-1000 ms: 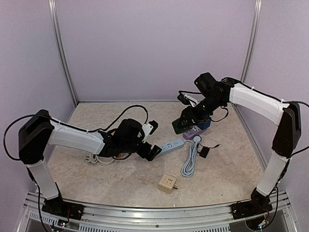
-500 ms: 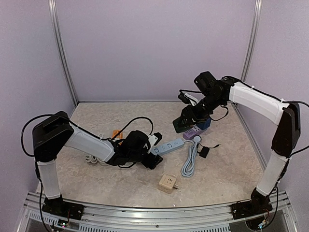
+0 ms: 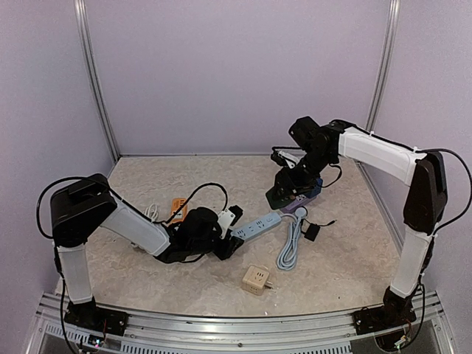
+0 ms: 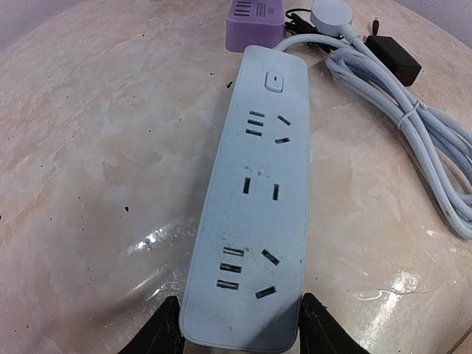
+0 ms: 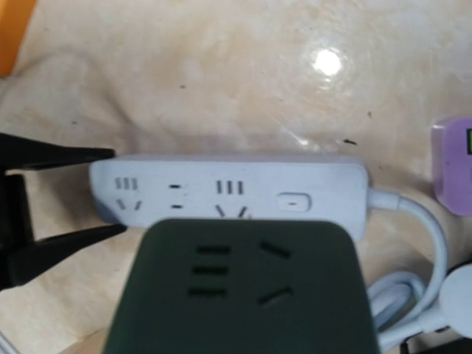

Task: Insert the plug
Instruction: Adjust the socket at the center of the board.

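**Left gripper** (image 4: 240, 301): the jaws are closed to the width of the white power strip (image 4: 254, 192). One black finger (image 4: 171, 324) lies along each long side of the strip's near end, and as far as the wrist view shows, both are in contact with it. The strip runs straight ahead from the fingers, flat on the marbled table (image 4: 96, 147), socket face up. Its switch is at the far end.

Ahead of this gripper, just past the switch end, stands a purple socket block (image 4: 254, 15). Ahead and to the right lie a round white plug (image 4: 332, 11), the bundled white cable (image 4: 413, 140) and a small black adapter (image 4: 394, 59).

**Right gripper** (image 3: 286, 186): it carries the dark green plug adapter (image 5: 236, 295), held off the table. The adapter's socket face fills the lower part of the wrist view and hides the fingers, so the jaw gap cannot be read directly. The adapter's prongs are not visible.

The power strip lies crosswise just beyond the adapter in this view, apart from it. The left gripper's two fingers bracket the strip's left end. The purple block sits at the right edge of this view, and an orange object (image 5: 11, 29) sits at the upper left.

**Overhead view**: a beige cube adapter (image 3: 256, 280) lies apart from both grippers, nearer the arm bases.
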### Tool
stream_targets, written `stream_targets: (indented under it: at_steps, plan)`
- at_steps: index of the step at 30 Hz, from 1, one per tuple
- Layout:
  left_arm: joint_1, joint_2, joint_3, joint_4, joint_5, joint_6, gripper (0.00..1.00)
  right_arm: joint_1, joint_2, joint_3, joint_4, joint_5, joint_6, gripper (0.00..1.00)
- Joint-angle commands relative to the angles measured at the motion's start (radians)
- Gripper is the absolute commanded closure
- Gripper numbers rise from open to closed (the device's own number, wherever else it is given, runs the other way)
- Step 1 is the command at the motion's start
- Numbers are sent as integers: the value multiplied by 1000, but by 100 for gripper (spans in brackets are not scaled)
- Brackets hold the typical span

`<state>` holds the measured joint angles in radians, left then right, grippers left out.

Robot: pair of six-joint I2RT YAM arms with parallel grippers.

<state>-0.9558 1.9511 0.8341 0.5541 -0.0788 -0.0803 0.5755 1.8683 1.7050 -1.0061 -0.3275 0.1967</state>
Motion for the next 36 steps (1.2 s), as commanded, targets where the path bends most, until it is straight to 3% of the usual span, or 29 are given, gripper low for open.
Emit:
stream_targets:
  at_steps: [1, 6, 11, 16, 22, 25, 34, 36]
  plan:
    - [-23, 34, 32, -8, -10, -46, 50, 25, 44, 29, -29, 45, -7, 100]
    - [-37, 72, 116, -163, -42, -94, 51, 58, 75, 50, -40, 66, -30, 100]
    - [-46, 82, 143, -208, -65, -99, 60, 73, 79, 64, -39, 81, -35, 100]
    - [-50, 72, 171, -270, -49, -117, 62, 84, 94, 59, -66, 106, -33, 100]
    - [-63, 63, 168, -296, -83, -124, 64, 95, 108, 67, -89, 130, -38, 100]
    - [-72, 57, 190, -335, -88, -114, 71, 96, 103, 73, -94, 139, -51, 100]
    - [-75, 54, 211, -363, -111, -86, 71, 105, 131, 72, -109, 170, -63, 100]
    - [-74, 52, 211, -363, -116, -83, 76, 113, 134, 71, -109, 175, -63, 100]
